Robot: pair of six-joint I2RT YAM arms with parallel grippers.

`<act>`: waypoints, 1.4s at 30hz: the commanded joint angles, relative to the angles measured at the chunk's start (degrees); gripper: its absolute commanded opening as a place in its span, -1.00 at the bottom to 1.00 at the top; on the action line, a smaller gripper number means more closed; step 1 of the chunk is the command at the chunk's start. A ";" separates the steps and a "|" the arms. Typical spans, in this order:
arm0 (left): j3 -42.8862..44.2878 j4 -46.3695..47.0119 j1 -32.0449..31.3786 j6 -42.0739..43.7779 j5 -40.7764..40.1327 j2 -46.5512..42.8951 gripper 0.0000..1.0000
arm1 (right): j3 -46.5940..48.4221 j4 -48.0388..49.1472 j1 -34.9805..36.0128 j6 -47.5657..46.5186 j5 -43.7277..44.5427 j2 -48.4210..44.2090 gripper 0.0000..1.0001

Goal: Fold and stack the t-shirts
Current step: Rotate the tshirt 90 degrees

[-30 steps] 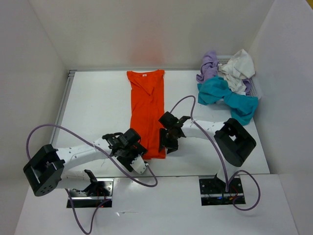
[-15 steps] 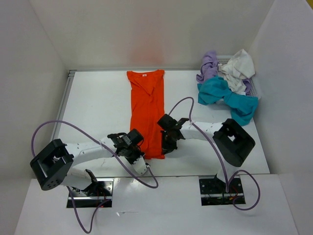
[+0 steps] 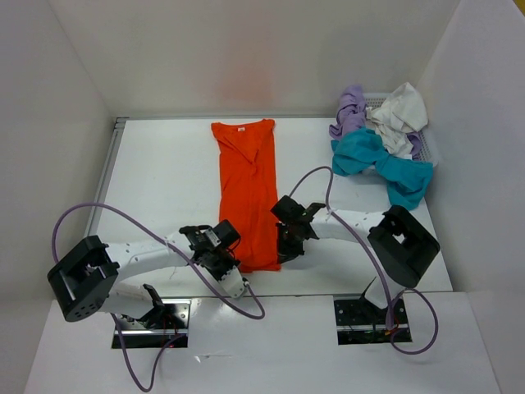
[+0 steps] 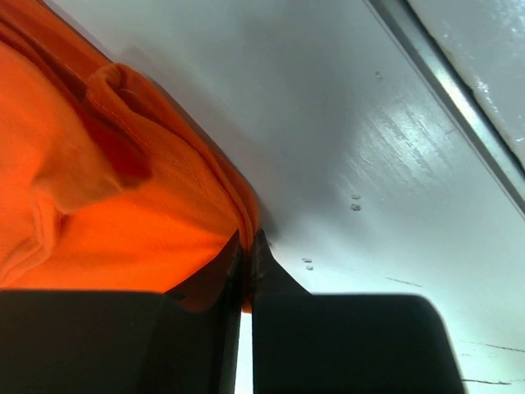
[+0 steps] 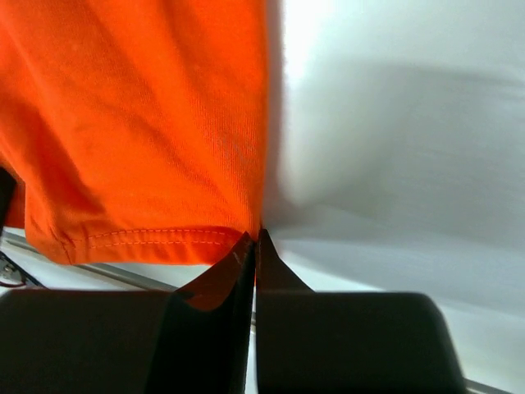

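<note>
The orange t-shirt (image 3: 246, 185) lies folded into a long narrow strip down the middle of the table, collar at the far end. My left gripper (image 3: 227, 248) is shut on its near left corner, and in the left wrist view the fingertips pinch the bunched orange edge (image 4: 246, 215). My right gripper (image 3: 284, 245) is shut on the near right corner, where the right wrist view shows the stitched hem (image 5: 148, 240) caught at the fingertips. The teal-blue t-shirt (image 3: 381, 162), lavender t-shirt (image 3: 350, 111) and off-white t-shirt (image 3: 399, 115) are heaped at the far right.
The heap rests on a white mesh basket (image 3: 423, 146) against the right wall. White walls enclose the table (image 3: 156, 180) on three sides, and a metal strip (image 3: 105, 185) runs along its left edge. Purple cables loop off both arms.
Both grippers have gone from open to shut on the orange t-shirt's near corners. The right gripper shifted slightly nearer and the left arm's elbow swung back.
</note>
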 commanded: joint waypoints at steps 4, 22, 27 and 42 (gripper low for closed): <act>1.67 -5.57 -0.93 -0.39 4.52 -0.88 -0.77 | -2.06 -3.39 -1.20 -1.98 1.00 -4.88 -0.97; 10.79 -11.64 1.34 -18.90 -1.63 -5.96 0.78 | 13.19 -13.05 -3.64 -10.14 7.32 -9.54 0.09; 18.02 -7.53 12.47 -32.44 2.50 -8.79 0.80 | 28.41 -10.95 -14.79 -19.97 6.62 0.08 0.04; 24.62 -0.84 43.18 -55.41 10.07 2.72 0.80 | 105.95 -21.59 -20.18 -30.28 2.75 56.72 0.13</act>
